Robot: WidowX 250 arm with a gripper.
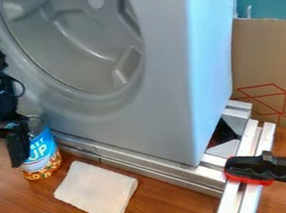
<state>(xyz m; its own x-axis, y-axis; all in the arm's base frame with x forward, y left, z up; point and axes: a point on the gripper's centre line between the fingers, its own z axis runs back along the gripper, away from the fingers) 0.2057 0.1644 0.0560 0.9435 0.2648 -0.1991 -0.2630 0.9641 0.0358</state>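
Gripper (2,148), left edge of frame, fingers wide apart. We see the can (42,150) at lower left, partly behind one finger, with the cloth (96,190) beside it. Sideways travel, we judge, could topple the can, that finger striking its wall off-centre.

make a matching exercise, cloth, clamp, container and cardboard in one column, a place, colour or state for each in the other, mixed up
1. cloth
2. clamp
3. container
4. cardboard

a. black and red, at the metal rails
b. brown, marked with red lines
c. whitish, folded, flat on the table
d. blue-labelled, right by the open gripper

Pairs: 1-c, 2-a, 3-d, 4-b
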